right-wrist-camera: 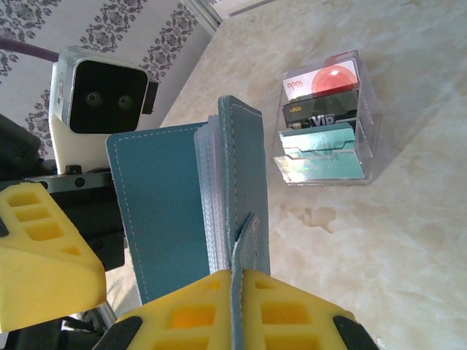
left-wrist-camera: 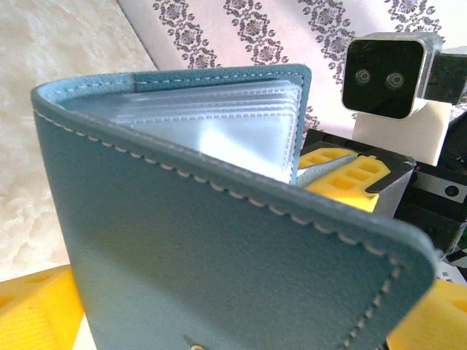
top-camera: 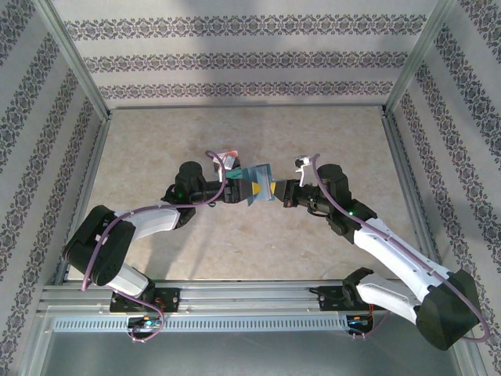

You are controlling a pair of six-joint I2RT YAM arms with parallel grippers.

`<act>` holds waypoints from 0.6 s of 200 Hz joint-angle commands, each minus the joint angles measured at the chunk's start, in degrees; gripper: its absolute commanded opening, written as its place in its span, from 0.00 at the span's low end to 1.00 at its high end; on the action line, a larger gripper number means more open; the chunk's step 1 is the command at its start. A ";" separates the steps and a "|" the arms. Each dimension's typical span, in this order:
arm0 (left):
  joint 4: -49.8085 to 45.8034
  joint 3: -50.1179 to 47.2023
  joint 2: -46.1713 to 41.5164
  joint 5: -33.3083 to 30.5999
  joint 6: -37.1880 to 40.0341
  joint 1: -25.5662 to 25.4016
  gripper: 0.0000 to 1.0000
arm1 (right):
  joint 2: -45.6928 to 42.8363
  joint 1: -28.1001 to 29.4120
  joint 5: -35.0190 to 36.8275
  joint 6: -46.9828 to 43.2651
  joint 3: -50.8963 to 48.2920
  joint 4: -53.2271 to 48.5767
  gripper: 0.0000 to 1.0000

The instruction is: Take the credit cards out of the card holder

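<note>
The slate-blue card holder (top-camera: 258,184) hangs half open above the table between my two grippers. My right gripper (right-wrist-camera: 244,288) is shut on its little closure tab (right-wrist-camera: 246,237). My left gripper (left-wrist-camera: 233,321) is open, its yellow fingers (left-wrist-camera: 33,306) spread wide to either side of the card holder's outer cover (left-wrist-camera: 219,248). The clear inner sleeves (left-wrist-camera: 219,131) show no card in them. The credit cards, a red-and-white one (right-wrist-camera: 321,80), a black one (right-wrist-camera: 321,113) and a teal-green one (right-wrist-camera: 321,157), stand in a clear box on the table.
The clear plastic box (top-camera: 228,160) sits just behind my left gripper (top-camera: 241,190), farther from my right gripper (top-camera: 275,189). Patterned walls and metal rails (top-camera: 243,106) fence the marbled table on all sides.
</note>
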 commanded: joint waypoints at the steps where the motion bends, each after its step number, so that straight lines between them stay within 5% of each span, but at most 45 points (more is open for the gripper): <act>1: 1.27 0.86 0.35 -0.70 1.55 -0.68 1.00 | -0.56 1.21 2.24 -1.28 2.26 -0.21 0.00; 79: 1.90 3.18 3.02 -1.08 1.19 -2.22 0.97 | 0.28 4.42 6.89 -2.75 5.29 -5.49 0.00; 120: 2.23 2.55 2.71 -1.04 0.55 -2.22 0.76 | 0.29 4.29 10.14 -2.30 5.20 -6.37 0.00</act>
